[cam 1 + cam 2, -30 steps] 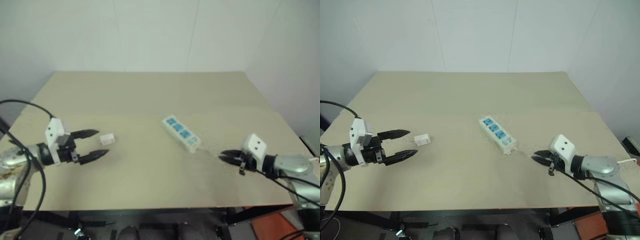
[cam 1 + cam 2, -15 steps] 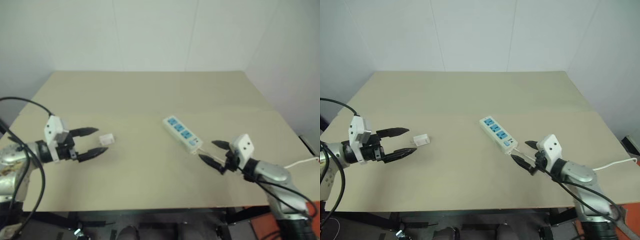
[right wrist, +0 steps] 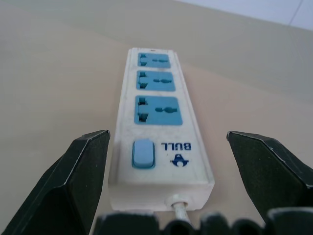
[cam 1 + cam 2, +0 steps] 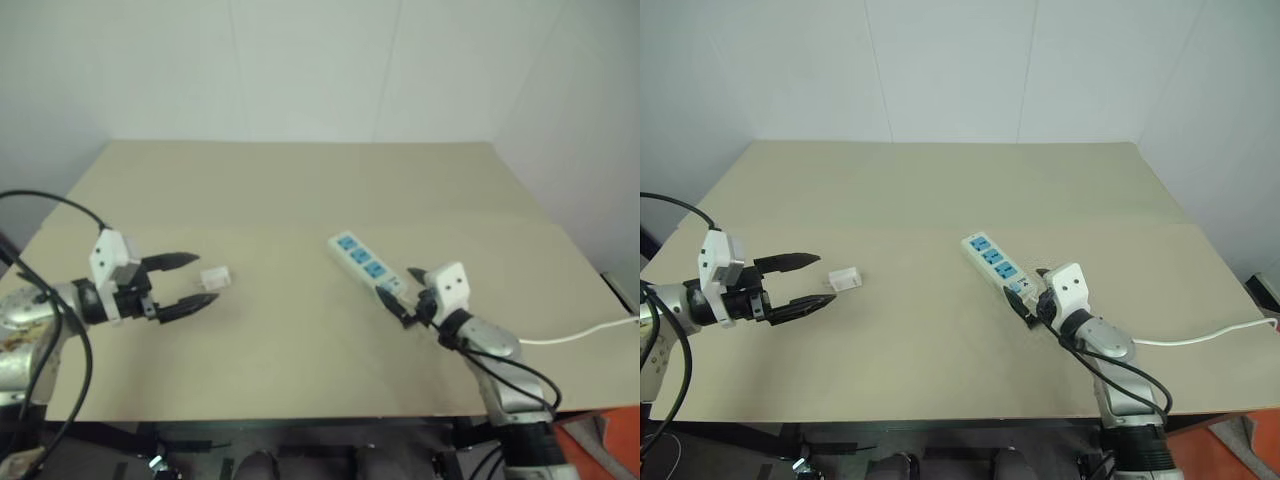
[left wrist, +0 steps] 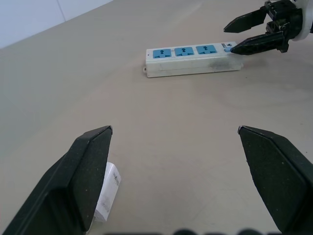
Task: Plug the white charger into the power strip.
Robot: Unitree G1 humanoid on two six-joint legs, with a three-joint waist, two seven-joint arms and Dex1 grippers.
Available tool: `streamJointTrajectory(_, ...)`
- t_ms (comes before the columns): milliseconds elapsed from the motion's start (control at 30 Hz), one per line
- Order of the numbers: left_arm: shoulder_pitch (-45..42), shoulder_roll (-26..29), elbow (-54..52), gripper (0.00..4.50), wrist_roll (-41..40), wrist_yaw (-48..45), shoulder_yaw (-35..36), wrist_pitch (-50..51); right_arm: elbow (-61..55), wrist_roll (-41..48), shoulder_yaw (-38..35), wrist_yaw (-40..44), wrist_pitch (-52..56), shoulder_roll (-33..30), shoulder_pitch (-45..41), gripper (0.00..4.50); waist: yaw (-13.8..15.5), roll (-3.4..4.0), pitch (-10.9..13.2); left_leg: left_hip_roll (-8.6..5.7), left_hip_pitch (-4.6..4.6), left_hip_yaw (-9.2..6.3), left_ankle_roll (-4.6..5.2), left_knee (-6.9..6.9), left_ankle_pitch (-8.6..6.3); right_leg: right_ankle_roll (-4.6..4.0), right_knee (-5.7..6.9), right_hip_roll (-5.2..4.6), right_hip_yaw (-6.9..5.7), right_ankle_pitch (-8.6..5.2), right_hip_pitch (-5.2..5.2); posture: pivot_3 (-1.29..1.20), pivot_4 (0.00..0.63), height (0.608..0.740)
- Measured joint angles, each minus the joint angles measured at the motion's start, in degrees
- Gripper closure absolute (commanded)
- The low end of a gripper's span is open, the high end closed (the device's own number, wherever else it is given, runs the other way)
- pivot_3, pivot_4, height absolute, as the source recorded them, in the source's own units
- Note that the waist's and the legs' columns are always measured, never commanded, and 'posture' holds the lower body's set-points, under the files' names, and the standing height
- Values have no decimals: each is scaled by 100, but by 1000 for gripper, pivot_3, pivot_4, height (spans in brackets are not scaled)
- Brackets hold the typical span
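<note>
From the head camera, the power strip (image 4: 997, 266) lies slantwise near the middle of the tan table (image 4: 940, 190), and the white charger (image 4: 844, 279) rests well apart from it toward the robot's left. The left gripper (image 4: 807, 281) hangs with its fingers spread, the charger just beyond the tips and not held. The right gripper (image 4: 1028, 290) sits at the strip's near end, its fingers apart on either side of that end, with a thin white cable (image 4: 1200, 336) trailing off the table's right edge. The left wrist view adds that the charger (image 5: 107, 193) lies on its side just beside one black finger (image 5: 83, 171), though contact cannot be judged, with the strip (image 5: 191, 61) far ahead. The right wrist view brings out the strip's three blue sockets, its switch (image 3: 143, 153) and the "BULL" marking, with the body squarely between the wide-open fingers (image 3: 78, 176).
</note>
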Motion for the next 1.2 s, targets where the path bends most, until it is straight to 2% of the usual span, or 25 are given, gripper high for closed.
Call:
streamJointTrajectory(200,0,0,0,0,-1,25,1,0,39,456,-52,327,222,16,0,14,0,0,0,0,4,-1,0,0,0,0,2,0,0,1,3,0,150,740)
streamJointTrajectory(900,87,-1,-32,0,-8,127,23,-2,950,237,-87,80,-546,279,-262,14,-11,-17,-10,2,2,0,0,0,0,-5,0,2,1,4,1,0,150,740)
streamJointTrajectory(1200,87,-12,-42,0,-74,136,39,-3,961,399,-96,327,-567,223,-249,14,-10,-17,-11,3,6,0,0,0,0,-5,1,3,1,4,3,0,150,740)
